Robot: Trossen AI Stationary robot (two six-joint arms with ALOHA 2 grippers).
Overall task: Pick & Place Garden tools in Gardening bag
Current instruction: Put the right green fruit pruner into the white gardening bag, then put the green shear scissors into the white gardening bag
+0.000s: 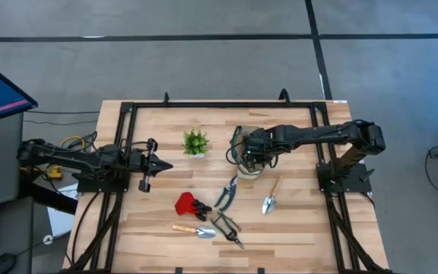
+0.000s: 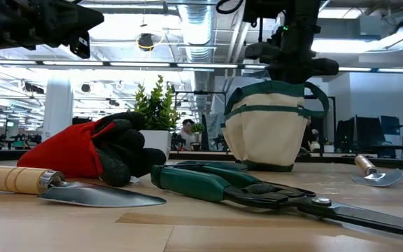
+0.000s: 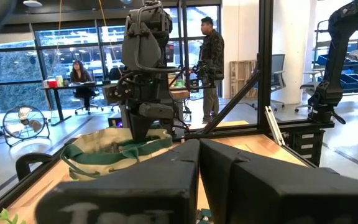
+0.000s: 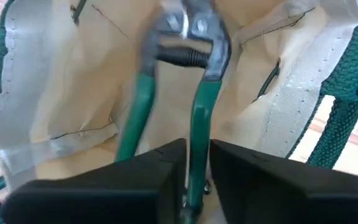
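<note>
The beige gardening bag with green trim point(image 1: 243, 156) stands on the table right of a small potted plant; it also shows in the low view point(image 2: 268, 136). My right gripper point(image 4: 194, 177) is over the bag's open mouth, shut on green-handled pruners point(image 4: 188, 74) that reach head-down into the bag. On the near half of the table lie a red-and-black glove point(image 1: 188, 204), a wooden-handled trowel point(image 1: 192, 230), green-handled shears point(image 1: 229, 228), grey pruners point(image 1: 226, 192) and a second trowel point(image 1: 271, 198). My left gripper point(image 1: 164, 165) is shut and empty, left of the plant. My right gripper pinches one green handle of the pruners point(image 4: 199, 134) between its two fingers, near the handle's free end. The fingers come from above, pointing down into the bag, and lie along the handle. The pruners hang below the fingers, their sprung head point(image 4: 188, 34) lowest, inside the bag.
The potted plant point(image 1: 195, 142) stands between my two grippers at the far side. A black frame point(image 1: 226, 105) runs round the table's edges. People point(image 3: 210, 56) show in the room beyond the table.
</note>
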